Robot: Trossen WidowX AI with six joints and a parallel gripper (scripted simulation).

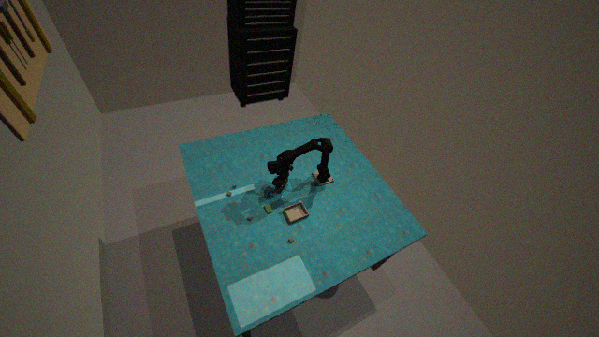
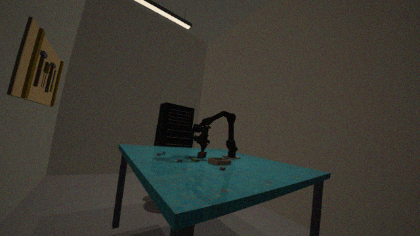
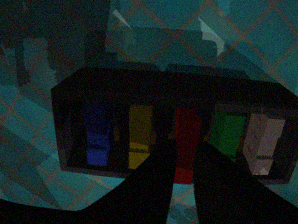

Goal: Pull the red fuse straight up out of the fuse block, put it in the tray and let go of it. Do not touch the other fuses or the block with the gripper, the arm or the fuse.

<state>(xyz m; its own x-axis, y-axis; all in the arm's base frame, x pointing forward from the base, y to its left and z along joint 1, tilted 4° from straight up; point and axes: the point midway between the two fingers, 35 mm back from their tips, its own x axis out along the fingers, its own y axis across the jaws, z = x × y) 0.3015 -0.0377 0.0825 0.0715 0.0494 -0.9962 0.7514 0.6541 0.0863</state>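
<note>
Blue fuse point(image 3: 97, 141): leftmost slot of the dark rectangular fuse block point(image 3: 73, 106), seated.
Yellow fuse point(image 3: 140, 137): second slot, just left of the gripper fingers.
Red fuse point(image 3: 186, 137): middle slot of the block, between the two dark fingers.
Black parallel-jaw gripper point(image 3: 186, 169): jaws closed on the red fuse.
Green fuse point(image 3: 228, 135): fourth slot.
Pale pink fuse point(image 3: 262, 144): rightmost slot.
Shallow beige tray point(image 1: 296, 212): on the teal table point(image 1: 356, 206), near the block but apart from it.
</note>
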